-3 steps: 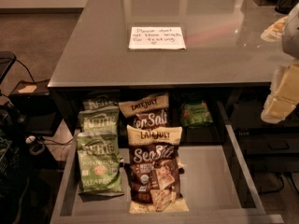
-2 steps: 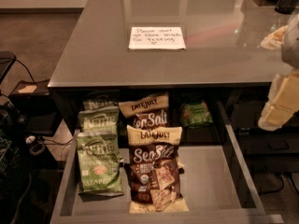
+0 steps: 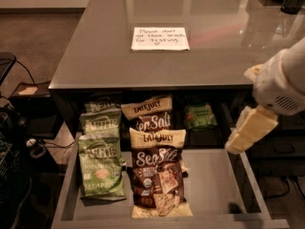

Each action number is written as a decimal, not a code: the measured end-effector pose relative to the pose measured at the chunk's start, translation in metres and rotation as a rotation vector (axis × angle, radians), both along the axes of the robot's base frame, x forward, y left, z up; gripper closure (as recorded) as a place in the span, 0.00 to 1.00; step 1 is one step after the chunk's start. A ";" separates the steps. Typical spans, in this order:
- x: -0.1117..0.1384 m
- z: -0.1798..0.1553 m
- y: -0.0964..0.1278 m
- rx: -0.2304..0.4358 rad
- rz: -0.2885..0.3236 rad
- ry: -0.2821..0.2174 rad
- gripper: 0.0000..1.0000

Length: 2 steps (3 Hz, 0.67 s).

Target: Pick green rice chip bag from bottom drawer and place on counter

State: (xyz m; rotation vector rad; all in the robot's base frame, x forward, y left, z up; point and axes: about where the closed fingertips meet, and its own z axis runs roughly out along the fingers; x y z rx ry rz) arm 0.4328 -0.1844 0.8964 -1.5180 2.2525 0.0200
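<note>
Camera view: in the bottom drawer, right of the Kettle bags and Late July bags, the green rice chip bag lies beneath the tabletop front edge. It is probably light, soft and crinkly, so pinch a top corner. The claw hangs off the front-right corner; it is open.

Glossy counter, paper note; matt plastic jaws over drawer edge.

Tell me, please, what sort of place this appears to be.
Probably an office break area or snack-testing setup: a glossy grey counter bearing a handwritten paper note, and an open drawer stocked with chip bags. The tool hangs near the drawer's right edge.
</note>
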 end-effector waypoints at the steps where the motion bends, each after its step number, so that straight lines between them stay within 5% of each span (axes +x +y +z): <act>1: 0.017 -0.043 0.012 0.040 -0.094 -0.009 0.00; 2: 0.040 -0.079 0.021 0.115 -0.205 -0.030 0.00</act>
